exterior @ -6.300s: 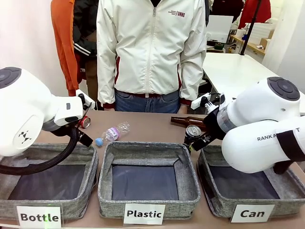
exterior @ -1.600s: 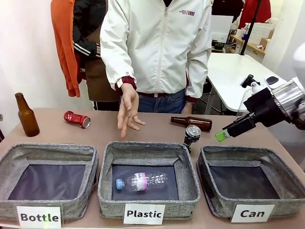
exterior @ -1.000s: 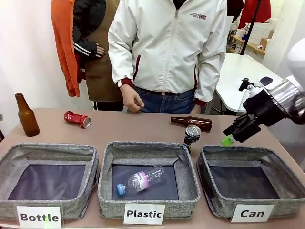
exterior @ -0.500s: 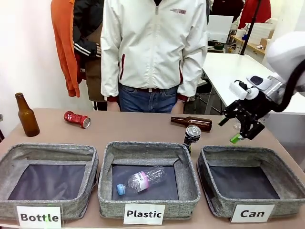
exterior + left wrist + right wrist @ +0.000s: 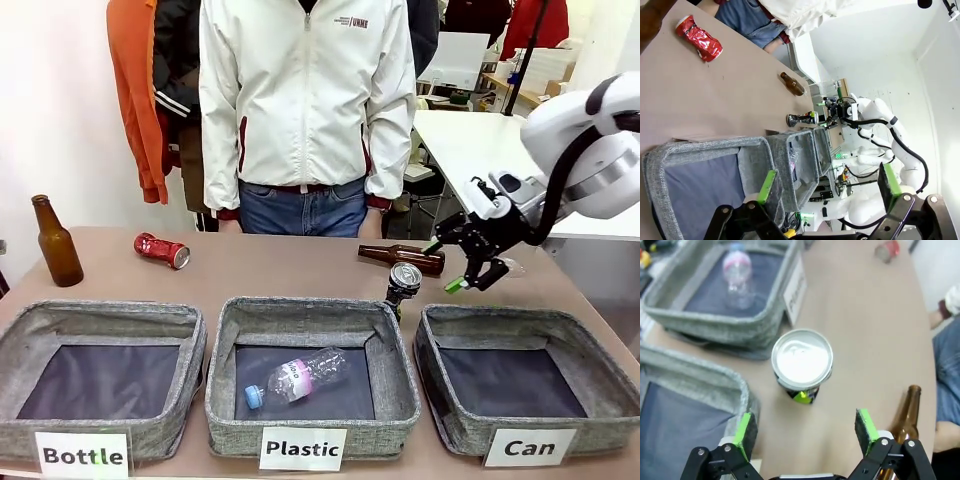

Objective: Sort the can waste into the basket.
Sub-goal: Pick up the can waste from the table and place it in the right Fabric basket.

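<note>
We are holding our right gripper [image 5: 446, 266] open above the right half of the tabletop [image 5: 290, 272], its green pads standing wide apart and gripping nothing. It is hovering just to the right of the black can [image 5: 404, 281], over the strip between the lying brown bottle [image 5: 404, 258] and the far rim of the Can basket [image 5: 500, 318]. The black can is standing upright, silver top up, just behind the far right corner of the Plastic basket [image 5: 310, 305]. In the right wrist view it is showing centred ahead of the gap between our fingers, touching neither pad.

The red can [image 5: 162, 249], dented, is lying on its side near the far edge of the tabletop toward the left corner, well apart from both grippers. The Can basket is sitting at the near right corner, and both cans are resting outside it.

Our left gripper [image 5: 828, 182] is also hanging open and gripping nothing, with the Bottle basket [image 5: 100, 312] showing beyond its fingers. A clear plastic bottle [image 5: 295, 378] is lying in the Plastic basket, and an upright brown bottle [image 5: 56, 243] is standing by the left edge. A person [image 5: 305, 100] is standing at the far edge.
</note>
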`<state>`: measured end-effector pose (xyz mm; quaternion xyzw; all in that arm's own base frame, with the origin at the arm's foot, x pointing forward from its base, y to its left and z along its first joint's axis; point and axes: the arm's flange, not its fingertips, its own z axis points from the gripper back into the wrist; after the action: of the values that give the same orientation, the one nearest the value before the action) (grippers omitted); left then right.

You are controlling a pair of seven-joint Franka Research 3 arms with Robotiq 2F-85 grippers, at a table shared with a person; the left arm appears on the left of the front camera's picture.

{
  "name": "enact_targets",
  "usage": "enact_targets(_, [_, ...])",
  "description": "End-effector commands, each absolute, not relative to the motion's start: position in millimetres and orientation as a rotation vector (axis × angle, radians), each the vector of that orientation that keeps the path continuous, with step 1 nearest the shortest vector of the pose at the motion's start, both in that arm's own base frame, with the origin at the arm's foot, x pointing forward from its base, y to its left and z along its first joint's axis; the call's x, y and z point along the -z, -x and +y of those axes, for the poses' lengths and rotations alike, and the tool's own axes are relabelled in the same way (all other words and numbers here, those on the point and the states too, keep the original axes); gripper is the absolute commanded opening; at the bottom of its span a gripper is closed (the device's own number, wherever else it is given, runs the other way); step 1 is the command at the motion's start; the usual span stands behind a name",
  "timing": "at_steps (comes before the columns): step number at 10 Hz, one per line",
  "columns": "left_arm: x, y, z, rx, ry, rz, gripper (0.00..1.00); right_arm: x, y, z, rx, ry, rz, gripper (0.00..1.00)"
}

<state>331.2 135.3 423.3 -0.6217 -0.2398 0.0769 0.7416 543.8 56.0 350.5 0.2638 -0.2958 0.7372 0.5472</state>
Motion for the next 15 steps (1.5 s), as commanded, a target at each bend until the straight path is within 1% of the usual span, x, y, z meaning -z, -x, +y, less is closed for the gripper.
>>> enact_targets(1, [-426, -328, 136, -0.149, 1.358, -0.525, 1.00, -336, -563, 58, -1.735, -0.690, -0.738, 1.00])
enact_targets(7, [-426, -328, 136, -0.149, 1.358, -0.525, 1.00, -303, -576, 88, -1.716, -0.818, -0.679, 1.00])
enact_targets(8, [-426, -328, 136, -0.149, 1.358, -0.525, 1.00, -301, -577, 89, -1.711, -0.812, -0.673, 1.00])
enact_targets(10, [-426, -328, 136, -0.149, 1.358, -0.525, 1.00, -315, -568, 69, -1.677, -0.725, -0.671, 1.00])
enact_targets(11, [-426, -328, 136, -0.149, 1.358, -0.525, 1.00, -341, -551, 43, -1.651, -0.652, -0.702, 1.00])
enact_targets(12, [-426, -328, 136, -0.149, 1.358, -0.525, 1.00, -386, -513, 11, -1.628, -0.573, -0.716, 1.00])
enact_targets(13, [-426, -328, 136, -0.149, 1.358, -0.525, 1.00, -427, -464, -12, -1.571, -0.538, -0.709, 1.00])
enact_targets(14, [-426, -328, 136, -0.149, 1.358, -0.525, 1.00, -455, -416, -32, -1.477, -0.491, -0.668, 1.00])
enact_targets(15, [-426, -328, 136, -0.149, 1.358, -0.525, 1.00, -469, -382, -52, -1.367, -0.513, -0.644, 1.00])
